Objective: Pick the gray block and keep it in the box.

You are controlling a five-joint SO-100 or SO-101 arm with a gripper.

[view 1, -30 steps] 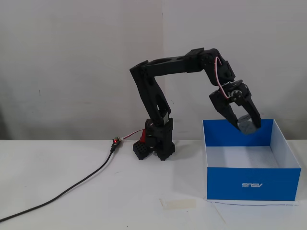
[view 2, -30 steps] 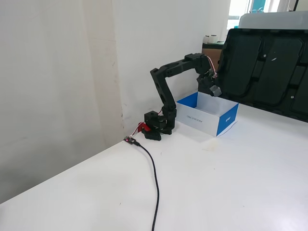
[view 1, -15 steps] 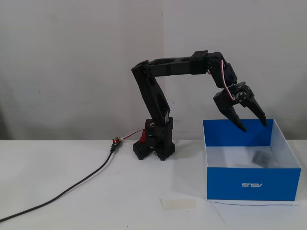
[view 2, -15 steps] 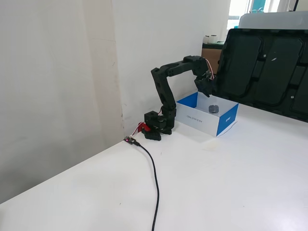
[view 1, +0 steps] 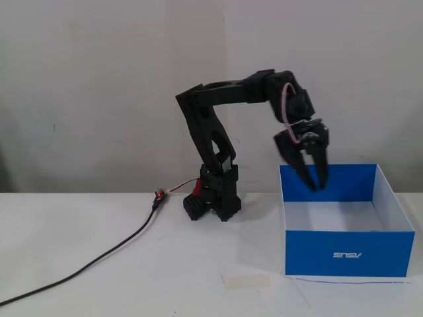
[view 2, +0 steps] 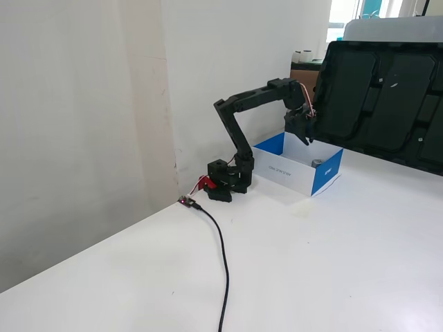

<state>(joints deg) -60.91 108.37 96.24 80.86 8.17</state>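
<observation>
The box (view 1: 347, 254) has bright blue walls and a white inside, and it stands on the white table to the right of the arm's base. It also shows in the other fixed view (view 2: 325, 176). There the gray block (view 2: 317, 164) lies inside the box near its right end. My gripper (view 1: 318, 187) hangs above the back left part of the box with its fingers pointing down. The jaws are slightly apart and hold nothing. In the other fixed view the gripper (view 2: 306, 138) is over the box's far wall, apart from the block.
A black cable (view 1: 99, 257) runs from the arm's base across the table to the front left. A pale tape strip (view 1: 246, 281) lies in front of the box's left corner. A large black panel (view 2: 387, 97) leans behind the box, close to the arm's gripper.
</observation>
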